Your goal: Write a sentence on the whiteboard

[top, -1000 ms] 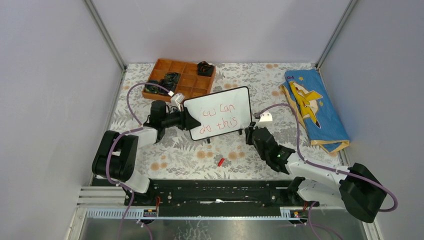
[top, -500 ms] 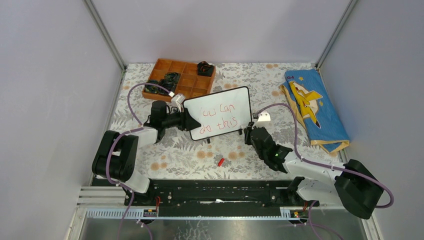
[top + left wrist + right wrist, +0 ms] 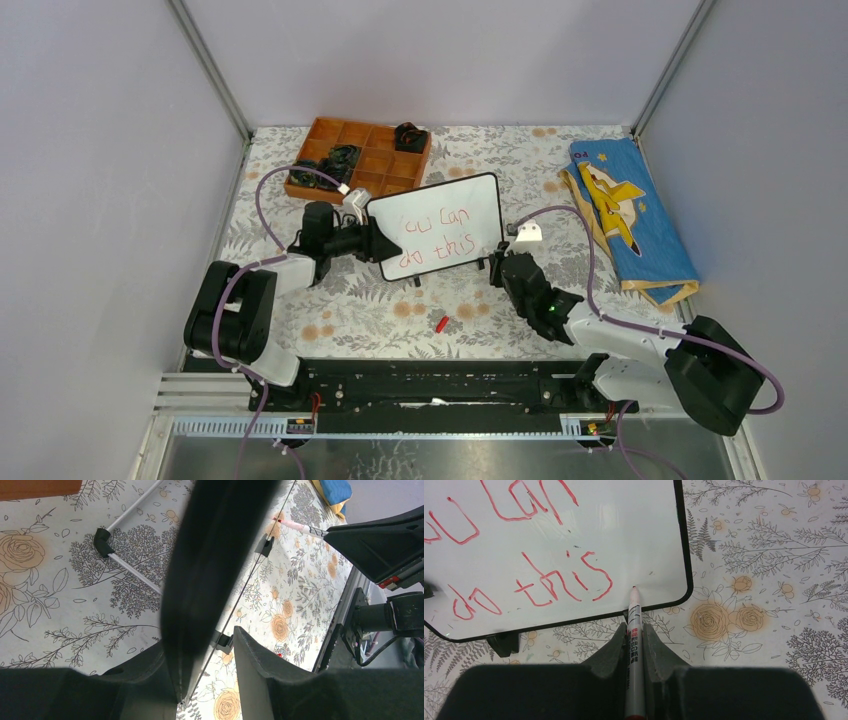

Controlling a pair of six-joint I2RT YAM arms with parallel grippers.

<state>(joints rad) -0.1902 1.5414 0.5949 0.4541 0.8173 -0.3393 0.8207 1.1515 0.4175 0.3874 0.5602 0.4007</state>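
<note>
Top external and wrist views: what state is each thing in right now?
whiteboard: held by its left edge.
sentence: two red lines written.
marker: uncapped, tip at the whiteboard's lower right corner.
red cap: off the marker, lying loose.
left gripper: shut on the whiteboard.
right gripper: shut on the marker.
orange tray: some compartments hold black items.
blue cloth: folded.

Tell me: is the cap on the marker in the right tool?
No, the marker clamped in the right tool shows a bare tip, at the lower right corner of the whiteboard.
</note>
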